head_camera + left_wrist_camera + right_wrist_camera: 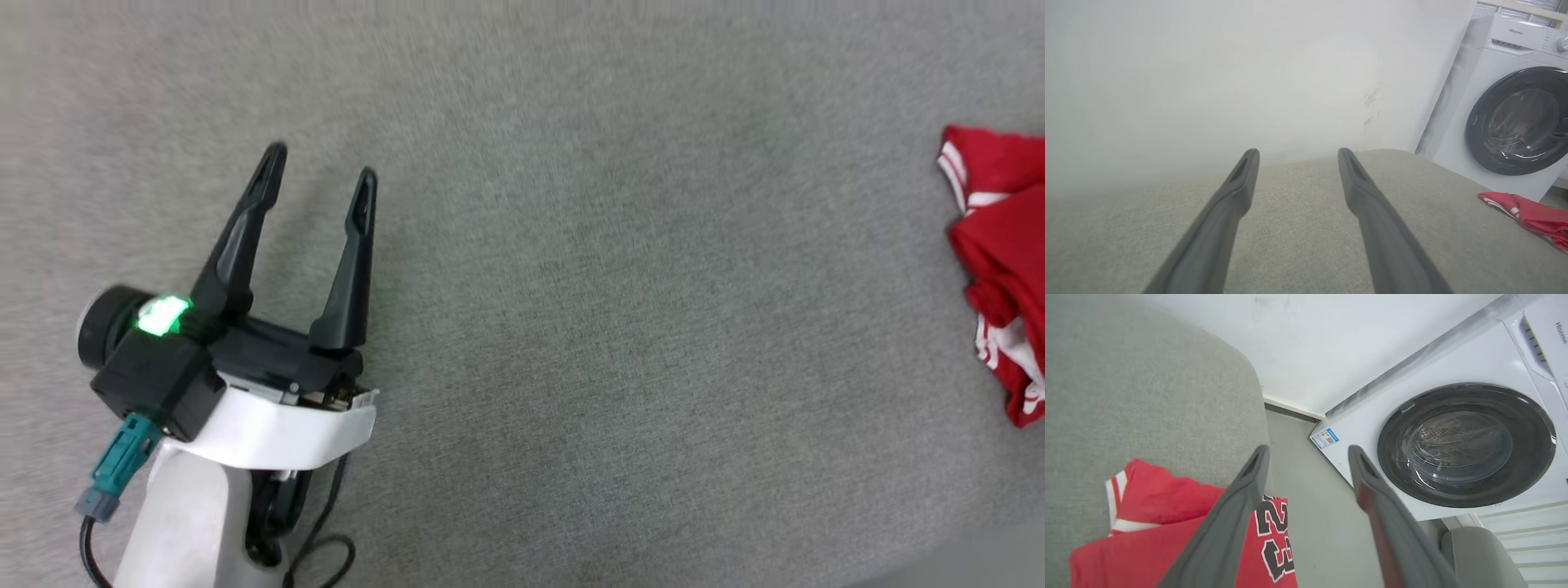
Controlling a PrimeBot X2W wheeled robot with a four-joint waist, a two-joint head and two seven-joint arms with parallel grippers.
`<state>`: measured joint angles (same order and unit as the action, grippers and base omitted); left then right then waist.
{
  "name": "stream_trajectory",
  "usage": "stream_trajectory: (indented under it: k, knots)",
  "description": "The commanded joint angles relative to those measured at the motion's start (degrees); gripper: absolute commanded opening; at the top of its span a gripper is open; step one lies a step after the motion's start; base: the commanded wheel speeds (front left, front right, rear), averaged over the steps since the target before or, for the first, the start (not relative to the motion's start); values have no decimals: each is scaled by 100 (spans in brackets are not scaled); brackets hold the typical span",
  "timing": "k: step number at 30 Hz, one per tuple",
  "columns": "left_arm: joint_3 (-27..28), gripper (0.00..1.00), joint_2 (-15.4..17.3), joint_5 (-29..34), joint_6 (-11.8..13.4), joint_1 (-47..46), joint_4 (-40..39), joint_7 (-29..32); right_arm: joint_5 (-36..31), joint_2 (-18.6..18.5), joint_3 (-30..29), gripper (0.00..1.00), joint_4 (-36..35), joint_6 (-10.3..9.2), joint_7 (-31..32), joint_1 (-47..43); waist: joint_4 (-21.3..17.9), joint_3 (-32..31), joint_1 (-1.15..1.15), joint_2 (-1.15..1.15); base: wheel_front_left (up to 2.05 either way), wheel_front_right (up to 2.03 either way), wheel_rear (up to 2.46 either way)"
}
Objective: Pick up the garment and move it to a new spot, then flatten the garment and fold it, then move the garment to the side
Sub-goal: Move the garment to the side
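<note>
The garment is a crumpled red shirt with white striped trim, lying at the far right of the grey padded surface. In the left wrist view the garment lies off to the right. In the right wrist view the garment rests at the cushion's edge, its black-and-white numbers hanging over the side. My right gripper hovers above it, open, with nothing between the fingers. My left gripper is at the lower left, open and empty, and in its own view the left gripper points at the wall.
A white front-loading washing machine stands past the cushion's right edge, also seen as the washing machine in the left wrist view. A strip of grey floor lies between it and the cushion. A white wall backs the surface.
</note>
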<state>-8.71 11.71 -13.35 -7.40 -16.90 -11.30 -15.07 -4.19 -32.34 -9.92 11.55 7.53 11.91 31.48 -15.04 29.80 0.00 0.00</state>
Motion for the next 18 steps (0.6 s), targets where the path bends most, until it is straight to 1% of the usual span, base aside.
stream_trajectory:
  k: [1,4,9,14,18]
  knots:
    - [68,100,-51,-10,-8,109,25,-12,31,85,-10,100,-142,-8,-74,-113,169,-458,0,0,0,0,0]
    - [332,100,-187,60,0,299,121,-12,162,368,68,100,-585,-7,-281,-376,340,-823,0,0,0,0,0]
    - [767,100,-453,55,14,668,302,-12,541,1071,79,100,-1259,-7,-571,-894,609,-1320,0,0,0,0,0]
    - [926,100,-575,159,4,946,487,-12,699,1823,25,100,-1743,-6,-837,-1481,876,-1664,0,0,0,0,0]
    - [993,100,-638,196,-2,1117,646,-12,761,2266,42,100,-1868,-6,-1078,-1943,1057,-1878,0,0,0,0,0]
